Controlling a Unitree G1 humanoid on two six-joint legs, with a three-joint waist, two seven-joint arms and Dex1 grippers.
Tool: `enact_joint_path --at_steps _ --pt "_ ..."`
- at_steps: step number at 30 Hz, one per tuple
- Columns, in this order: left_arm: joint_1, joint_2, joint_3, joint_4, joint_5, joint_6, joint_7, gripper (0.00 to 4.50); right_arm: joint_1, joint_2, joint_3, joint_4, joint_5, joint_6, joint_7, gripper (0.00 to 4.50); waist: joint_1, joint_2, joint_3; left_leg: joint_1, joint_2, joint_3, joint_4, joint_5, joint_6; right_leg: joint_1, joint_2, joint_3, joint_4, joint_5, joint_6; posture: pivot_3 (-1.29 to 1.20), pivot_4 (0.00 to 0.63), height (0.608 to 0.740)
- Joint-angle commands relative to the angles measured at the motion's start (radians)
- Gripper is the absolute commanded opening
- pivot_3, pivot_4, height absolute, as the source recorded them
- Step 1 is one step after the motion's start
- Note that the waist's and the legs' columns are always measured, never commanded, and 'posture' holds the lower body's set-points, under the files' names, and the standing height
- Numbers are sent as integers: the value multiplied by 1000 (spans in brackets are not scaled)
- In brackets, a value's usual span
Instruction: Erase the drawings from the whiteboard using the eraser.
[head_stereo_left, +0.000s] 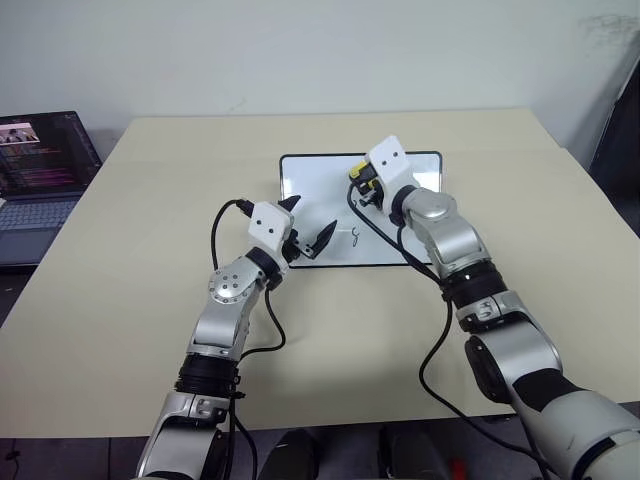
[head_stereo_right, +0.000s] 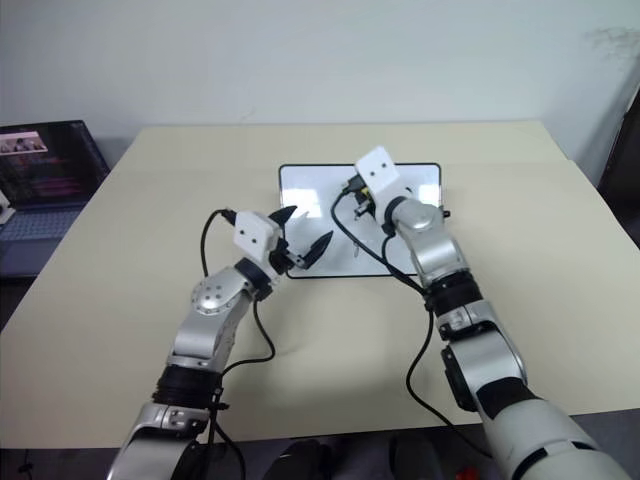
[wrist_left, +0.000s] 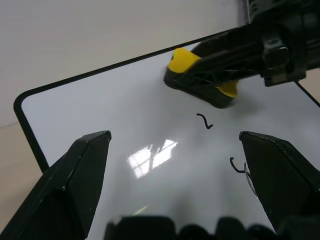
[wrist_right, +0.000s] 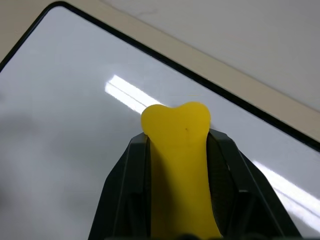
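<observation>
Right tool (wrist_right: 177, 150) clamps the eraser (wrist_right: 177, 150) over the whiteboard (head_stereo_left: 310, 180) while the left tool (head_stereo_left: 308, 225) stands wide.

The surface (head_stereo_left: 130, 260) is a pale beige top, with the whiteboard lying flat near its middle toward the far edge. The right tool's two black fingers (wrist_right: 125, 190) are closed on the sides of the yellow eraser, whose dark underside sits at the board's glossy face; whether it touches I cannot tell. Two small dark drawings (wrist_left: 204, 121) lie on the board just beside the eraser, toward the robot, beyond the left tool's spread fingers (wrist_left: 75, 180), which hover over the board's near left part and hold nothing. A plain light wall (head_stereo_left: 300, 50) rises behind the surface. To the left, off the surface, an open laptop (head_stereo_left: 40, 170) shows a lit screen.
</observation>
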Motion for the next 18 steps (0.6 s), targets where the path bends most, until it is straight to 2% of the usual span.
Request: enact_joint_path --at_steps 1,8,18 --pt "-13 -5 1 -8 3 -29 -4 4500 65 -47 4 -46 -23 63 9 1333 1 0 0 1 0 0 0 0 1 1 0 0 0 0 0 0 150 740" --pt "-16 -10 4 9 -2 -37 -9 4500 179 -125 -14 -185 -17 149 19 1333 2 0 -1 3 -1 -1 1 -1 3 5 1 -1 0 1 1 0 150 740" --pt "-35 -19 -1 32 -1 -44 -29 4500 88 -49 -29 -198 13 158 -28 1333 -4 0 -1 4 0 0 1 0 1 5 1 0 0 4 0 0 150 740"
